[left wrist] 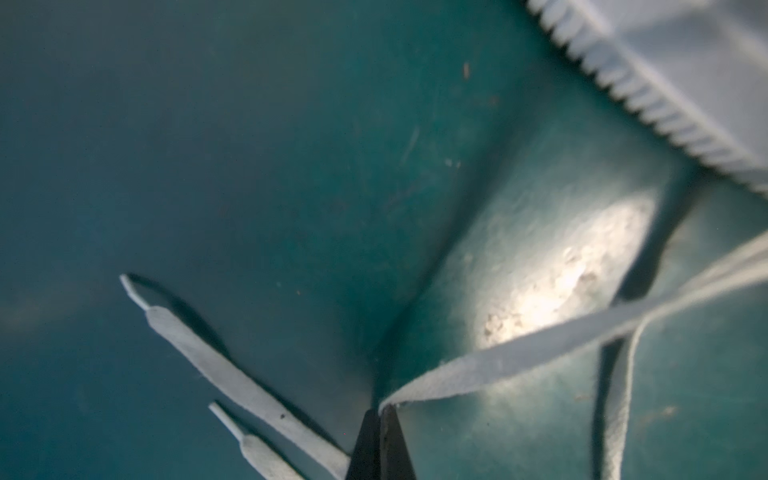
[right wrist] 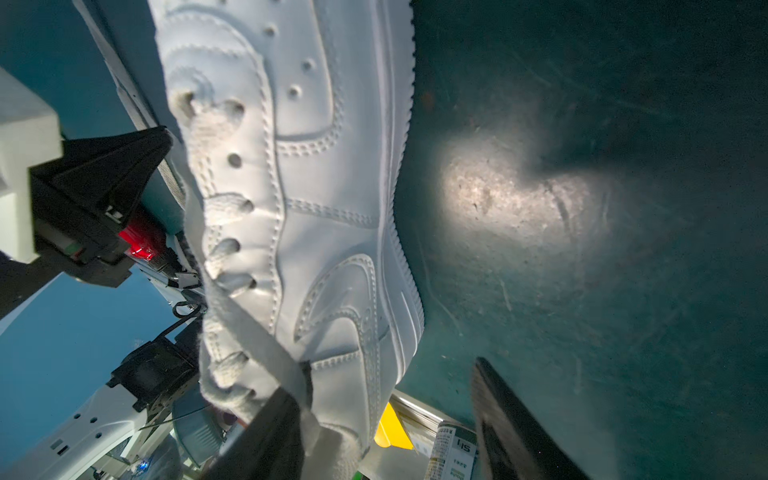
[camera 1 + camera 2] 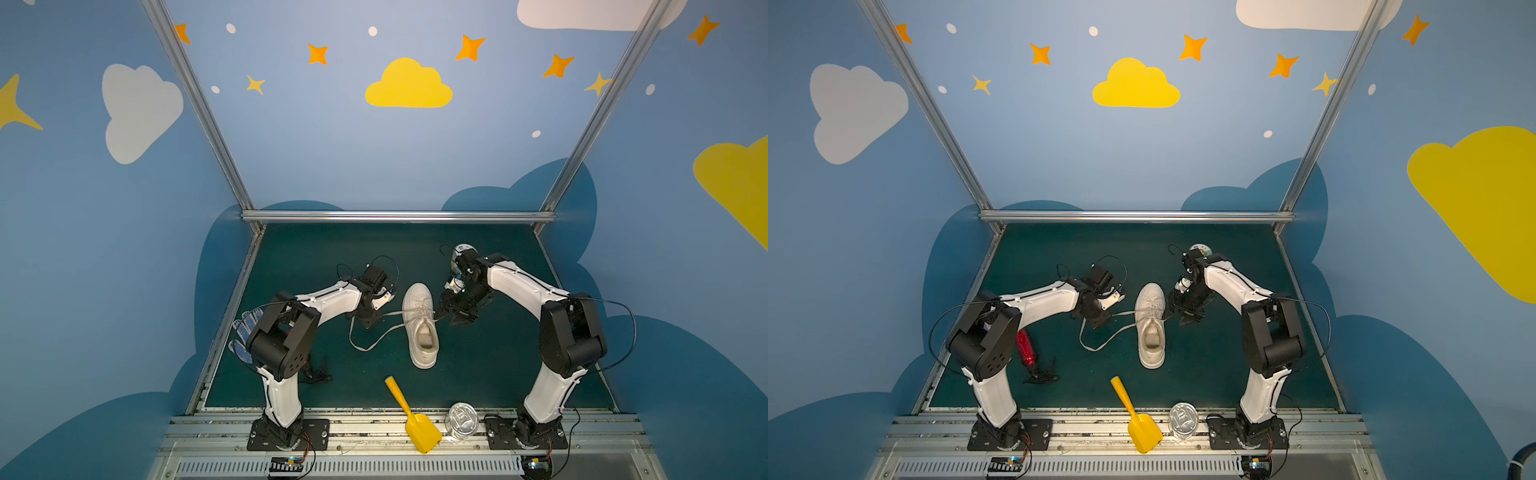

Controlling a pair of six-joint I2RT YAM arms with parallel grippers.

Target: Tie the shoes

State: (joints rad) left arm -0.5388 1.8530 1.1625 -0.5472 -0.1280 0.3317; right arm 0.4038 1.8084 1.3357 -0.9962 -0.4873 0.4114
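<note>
the white shoe [image 3: 420,324] [image 3: 1151,324] stands upright on its sole in the middle of the green mat [image 3: 498,365], toe towards the back wall, between the two arms. its opening faces up and shows only a beige insole.

the left claw [image 1: 380,415] is pressed together on a flat white lace [image 1: 519,357]. the strand runs taut from the fingertips across to the shoe, and more lace lies in a loose loop on the mat in both top views.

the right claw [image 2: 382,378] is spread. one finger [image 2: 270,432] sits against the laced top of the shoe and the other [image 2: 503,415] is out over the bare mat, clear of the sole. it pinches nothing.

a tin can [image 3: 462,419] [image 3: 1182,419] sits on the front rail just beside a yellow shovel [image 3: 411,419]. its shiny end faces up, so its contents cannot be told. a red bottle [image 3: 1027,347] lies near the left arm, partly hidden, its contents unclear too.
</note>
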